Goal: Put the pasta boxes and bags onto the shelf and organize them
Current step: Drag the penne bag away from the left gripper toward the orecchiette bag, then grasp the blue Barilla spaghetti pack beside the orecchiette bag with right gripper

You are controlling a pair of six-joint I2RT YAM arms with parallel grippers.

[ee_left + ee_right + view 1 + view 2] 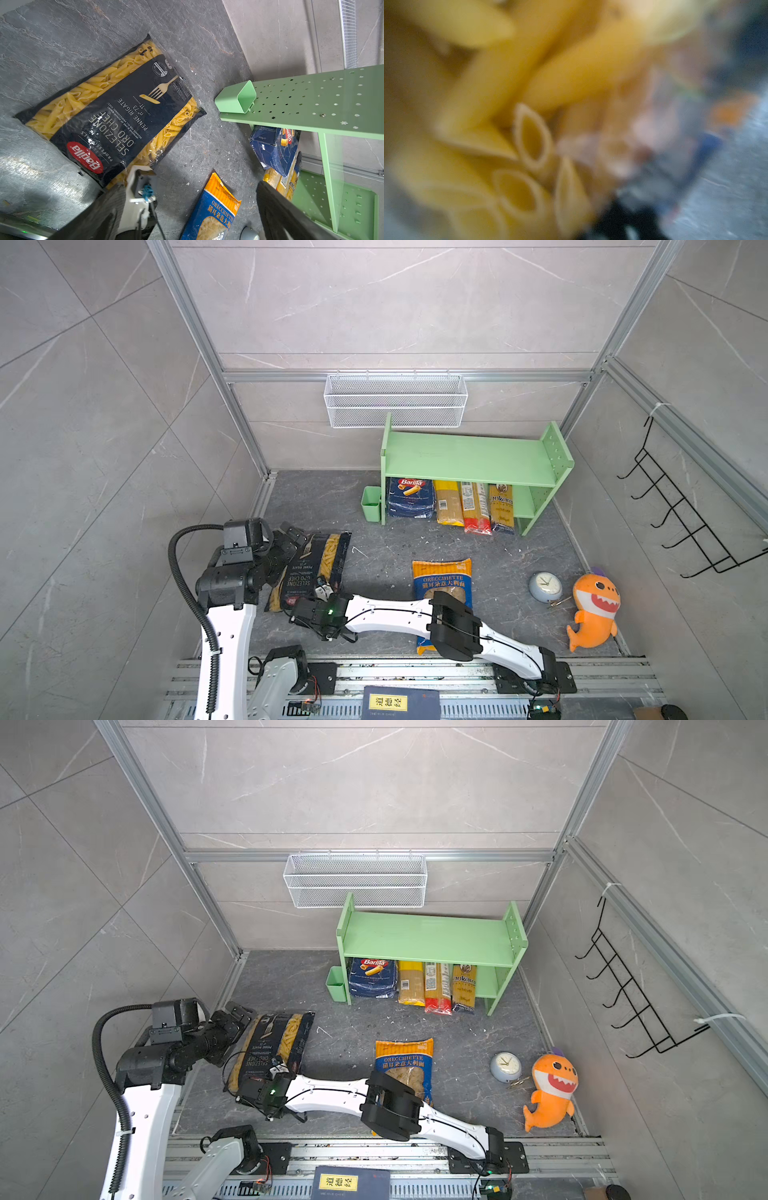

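The right gripper (322, 590) meets the lower end of the black penne bag (311, 566), flat at lower left, well apart from the shelf (469, 456), seemingly to seize it, though how far its jaws stand open cannot be told.

The penne bag (116, 116) is glossy plastic film with clear windows, catching glare; the orecchiette bag (442, 580) is shiny plastic too. The shelf (469, 458) looks smooth, matt green. The table (374, 556) is dark, veined and stone-like. At three o'clock from the orecchiette bag, the plush toy (594, 610) is fuzzy cloth.

place: robot lab test cell | evidence: aluminium frame (270, 376), grey panel walls (395, 302), slotted mounting rail (374, 676)
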